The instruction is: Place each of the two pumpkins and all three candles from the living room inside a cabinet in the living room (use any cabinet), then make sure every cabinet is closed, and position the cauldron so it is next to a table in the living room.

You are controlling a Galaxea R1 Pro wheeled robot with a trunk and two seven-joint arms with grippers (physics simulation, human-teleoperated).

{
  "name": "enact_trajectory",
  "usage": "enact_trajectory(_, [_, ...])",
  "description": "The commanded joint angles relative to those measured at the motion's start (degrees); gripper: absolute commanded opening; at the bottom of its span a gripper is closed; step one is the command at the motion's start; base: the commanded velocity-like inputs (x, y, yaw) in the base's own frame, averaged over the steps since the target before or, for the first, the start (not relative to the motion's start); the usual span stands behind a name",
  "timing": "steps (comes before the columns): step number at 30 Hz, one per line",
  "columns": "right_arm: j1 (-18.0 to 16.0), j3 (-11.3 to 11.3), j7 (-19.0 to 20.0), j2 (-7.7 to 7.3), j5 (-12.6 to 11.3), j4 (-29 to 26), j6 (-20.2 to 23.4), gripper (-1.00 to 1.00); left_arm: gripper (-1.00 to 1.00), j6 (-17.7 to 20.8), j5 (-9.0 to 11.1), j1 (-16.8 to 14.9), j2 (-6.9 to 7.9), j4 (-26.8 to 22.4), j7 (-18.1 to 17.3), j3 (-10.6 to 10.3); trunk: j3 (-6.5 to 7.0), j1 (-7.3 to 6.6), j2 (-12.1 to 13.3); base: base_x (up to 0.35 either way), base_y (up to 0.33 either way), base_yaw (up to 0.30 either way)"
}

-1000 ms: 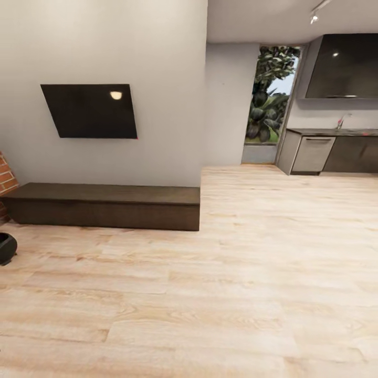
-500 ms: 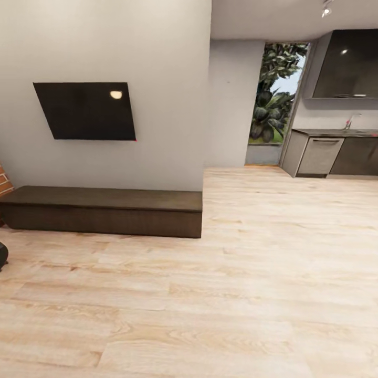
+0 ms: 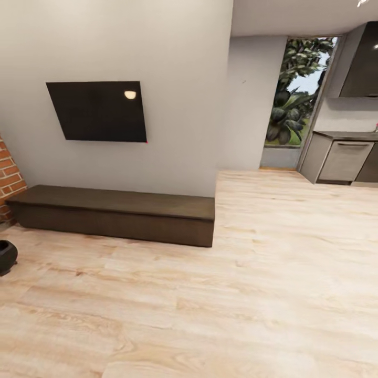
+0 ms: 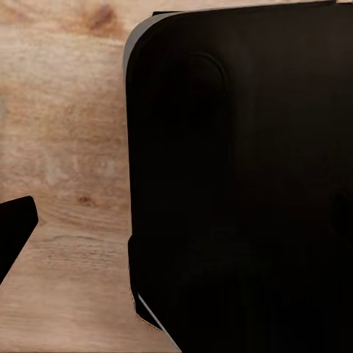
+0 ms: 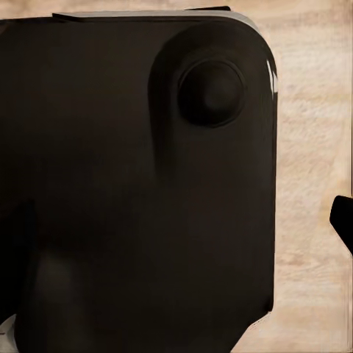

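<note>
The cabinet [image 3: 115,218] is a long low dark-brown unit against the grey wall, and its front looks flush and closed. The black cauldron [image 3: 6,256] stands on the wood floor at the head view's left edge, cut off by the frame, a little in front of the cabinet's left end. The pumpkins, the candles and the table are out of view. In the left wrist view a dark fingertip [image 4: 13,232] juts in beside the robot's black body [image 4: 243,184]. In the right wrist view another dark fingertip [image 5: 344,220] shows beside the body [image 5: 132,184]. The right wrist view shows both fingers.
A black TV [image 3: 100,111] hangs on the wall above the cabinet. Red brickwork [image 3: 9,178] stands at the far left. Pale wood floor [image 3: 236,294] stretches ahead and to the right, towards a tall window [image 3: 299,100] and grey kitchen units [image 3: 344,160].
The whole head picture has shifted, so the camera has moved: the cabinet and TV now sit further right and look larger. The cauldron shows a little more than half a second ago.
</note>
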Motion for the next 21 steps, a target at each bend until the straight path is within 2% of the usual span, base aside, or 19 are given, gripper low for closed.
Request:
enact_trajectory(1, [-0.03, 0.04, -0.04, -0.02, -0.43, 0.04, -0.21, 1.00, 1.00, -0.11, 0.03, 0.04, 0.01, -0.06, 0.02, -0.06, -0.04, 0.03, -0.02, 0.334, 0.000, 0.245])
enact_trajectory(6, [-0.03, 0.04, -0.03, -0.04, -0.43, 0.07, -0.16, 1.00, 1.00, -0.11, 0.09, 0.06, 0.01, -0.06, 0.02, -0.03, -0.04, 0.03, -0.02, 0.334, 0.000, 0.085])
enact_trajectory(21, [-0.03, 0.04, -0.03, 0.00, -0.43, 0.08, -0.15, 1.00, 1.00, -0.11, 0.12, 0.07, 0.01, -0.06, 0.02, 0.02, -0.04, 0.03, -0.02, 0.334, 0.000, 0.003])
